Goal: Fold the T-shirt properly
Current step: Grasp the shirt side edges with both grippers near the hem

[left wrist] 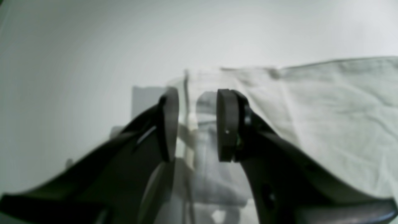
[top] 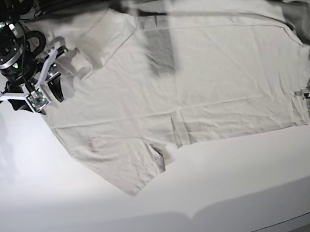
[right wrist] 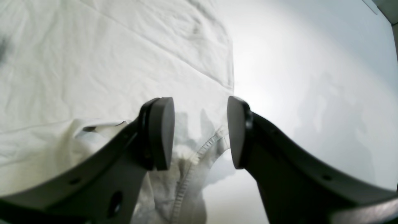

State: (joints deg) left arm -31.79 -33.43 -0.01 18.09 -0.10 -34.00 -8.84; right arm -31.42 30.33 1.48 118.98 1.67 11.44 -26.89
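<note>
The white desk (top: 72, 225) carried the T-shirt (top: 197, 85), which lay spread nearly flat across its far half, one sleeve pointing toward the near edge. The right gripper (right wrist: 200, 133) stood with jaws apart and empty over a stitched hem at the shirt's edge. The left gripper (left wrist: 197, 124) also gaped over a cloth edge, seemingly gripping nothing, though that view was blurred.

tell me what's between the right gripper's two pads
In the right wrist view, the right gripper stands open over the T-shirt: its stitched edge and some white table show in the gap.
</note>
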